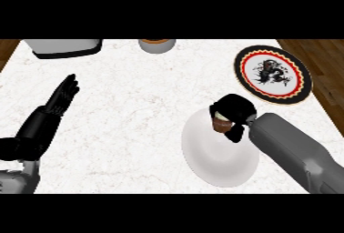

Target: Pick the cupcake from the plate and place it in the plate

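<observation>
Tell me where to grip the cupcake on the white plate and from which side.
Grip the cupcake around its brown wrapper, from above and the right, as the right robot hand curls round it now. It stands upright on the white plate, so its sides are exposed.

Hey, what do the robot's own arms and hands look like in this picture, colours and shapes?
Both hands are black, with slim segmented fingers and a thumb. The right hand joins a smooth, rounded, boxy grey forearm. The left hand leads into a black wrist section, with a grey forearm part showing only at the lower left corner. No cables or markings are visible.
</observation>
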Robot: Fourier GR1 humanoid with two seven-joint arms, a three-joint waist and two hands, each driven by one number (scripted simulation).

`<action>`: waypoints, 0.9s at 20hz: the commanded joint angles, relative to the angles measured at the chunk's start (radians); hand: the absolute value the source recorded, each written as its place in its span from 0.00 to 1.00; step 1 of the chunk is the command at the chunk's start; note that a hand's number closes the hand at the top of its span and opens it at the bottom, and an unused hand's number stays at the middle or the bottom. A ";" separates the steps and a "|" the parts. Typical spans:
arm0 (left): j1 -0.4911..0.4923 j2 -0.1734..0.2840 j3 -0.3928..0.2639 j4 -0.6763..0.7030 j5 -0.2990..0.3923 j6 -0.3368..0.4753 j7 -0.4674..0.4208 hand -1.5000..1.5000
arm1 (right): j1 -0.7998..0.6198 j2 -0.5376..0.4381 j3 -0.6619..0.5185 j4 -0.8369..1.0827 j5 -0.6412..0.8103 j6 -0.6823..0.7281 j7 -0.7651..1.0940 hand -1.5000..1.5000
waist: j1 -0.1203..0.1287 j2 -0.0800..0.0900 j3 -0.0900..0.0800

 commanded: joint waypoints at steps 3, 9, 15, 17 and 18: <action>0.023 0.011 0.030 -0.029 0.014 0.006 0.005 0.50 | 0.167 -0.120 -0.072 -0.243 0.043 -0.338 0.067 1.00 | -0.028 0.007 -0.002; 0.036 0.023 0.036 -0.057 0.015 -0.001 0.020 0.50 | 0.316 -0.286 -0.116 -0.597 0.054 -0.422 0.172 1.00 | -0.018 0.017 -0.005; 0.062 0.011 0.013 -0.081 0.015 -0.026 0.003 0.50 | 0.485 -0.520 -0.253 -0.924 0.030 -0.500 0.313 1.00 | 0.020 0.034 -0.005; 0.046 0.020 0.021 -0.105 0.022 -0.031 0.026 0.50 | 0.556 -0.589 -0.309 -1.009 0.022 -0.542 0.357 1.00 | 0.036 0.039 -0.003; 0.005 -0.009 0.001 -0.071 -0.007 -0.015 0.014 0.50 | 0.577 -0.590 -0.324 -1.056 0.030 -0.552 0.390 1.00 | 0.050 0.047 -0.003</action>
